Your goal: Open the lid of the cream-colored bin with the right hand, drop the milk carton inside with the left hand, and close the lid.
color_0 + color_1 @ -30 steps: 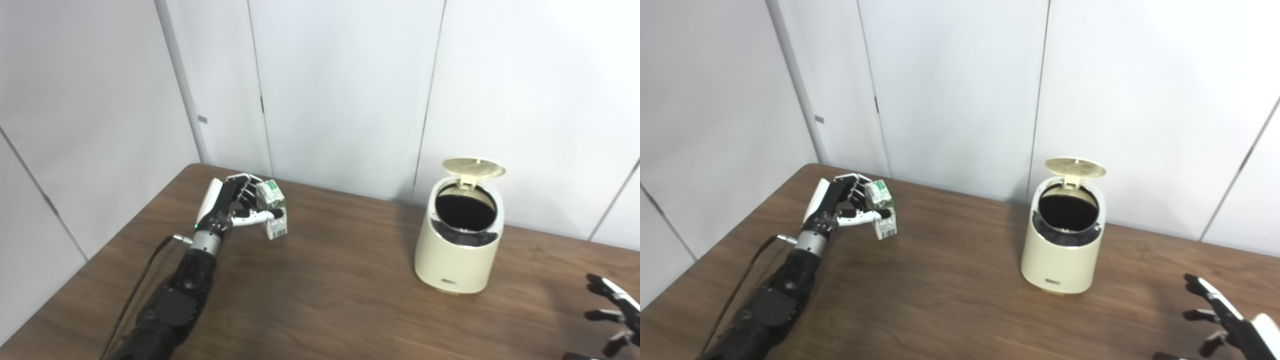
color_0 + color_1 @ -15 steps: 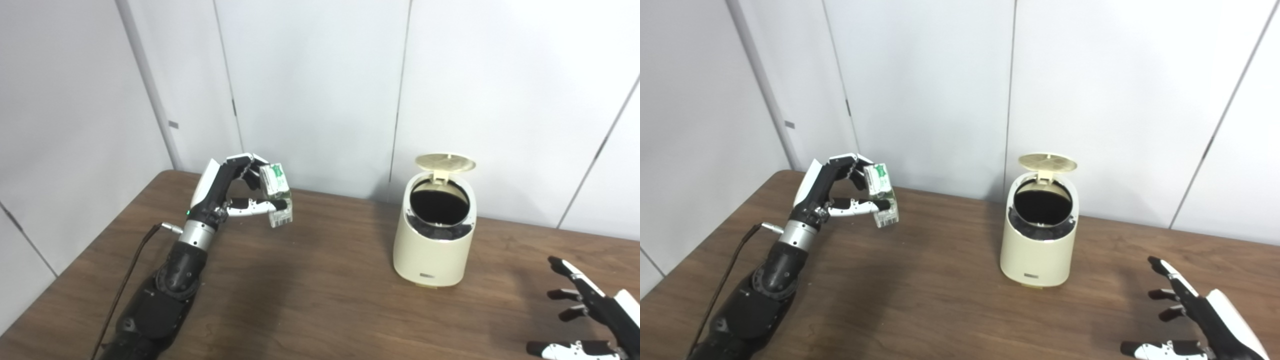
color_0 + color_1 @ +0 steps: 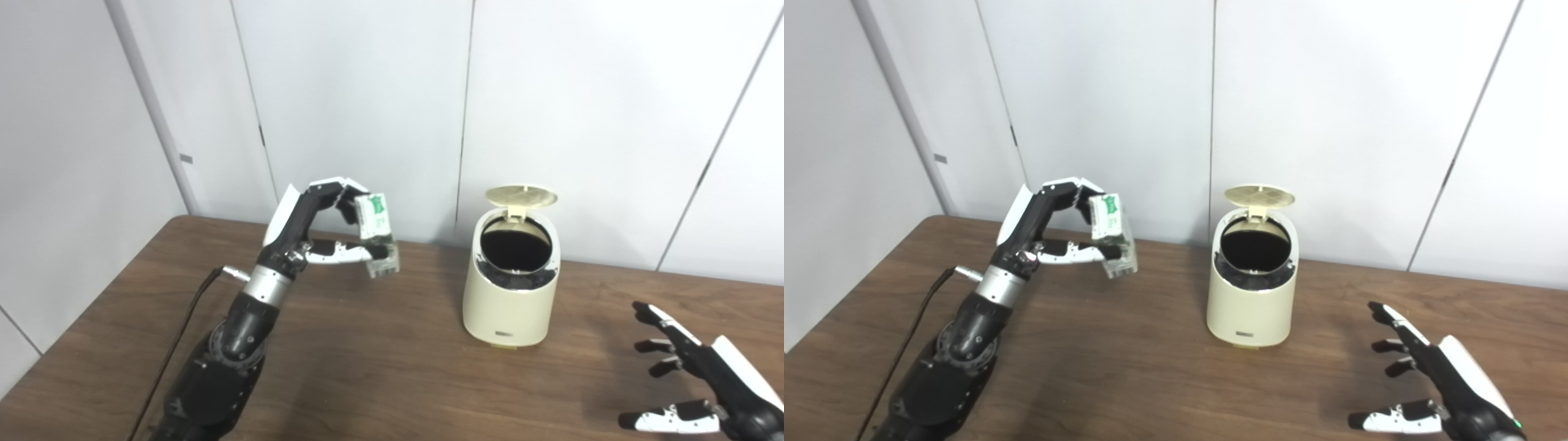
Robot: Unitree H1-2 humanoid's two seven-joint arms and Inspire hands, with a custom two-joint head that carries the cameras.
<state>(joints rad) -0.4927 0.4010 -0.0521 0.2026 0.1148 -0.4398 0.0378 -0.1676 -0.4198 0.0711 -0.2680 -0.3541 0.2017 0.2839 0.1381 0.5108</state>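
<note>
Milk carton [image 3: 378, 236] held up in the air above the tabletop [image 3: 380, 367], well apart from the cream-colored bin [image 3: 509, 288], at about 9 o'clock from it. Long axis of the carton nearly upright, top end leaning a little toward 11 o'clock, green-printed upper part pointing up and the paler bottom end pointing down at the wood. Left hand [image 3: 318, 229] closed around the carton, thumb pressed on its near face, the other fingers curled over its far side and top.

Bin standing upright on the tabletop, close to the white wall panels [image 3: 367, 92] at 12 o'clock. Lid [image 3: 521, 196] raised on the hinge at the back of the rim, underside turned to the camera, dark round opening [image 3: 514, 250] fully uncovered and tilted toward 6 o'clock. Only bare wood seen between carton and bin opening.

Right hand [image 3: 1433, 383] low at about 4 o'clock from the bin, clear of it, fingers spread wide and holding nothing, thumb stretched toward 9 o'clock. Dark cable [image 3: 184, 331] hanging along the left forearm.
</note>
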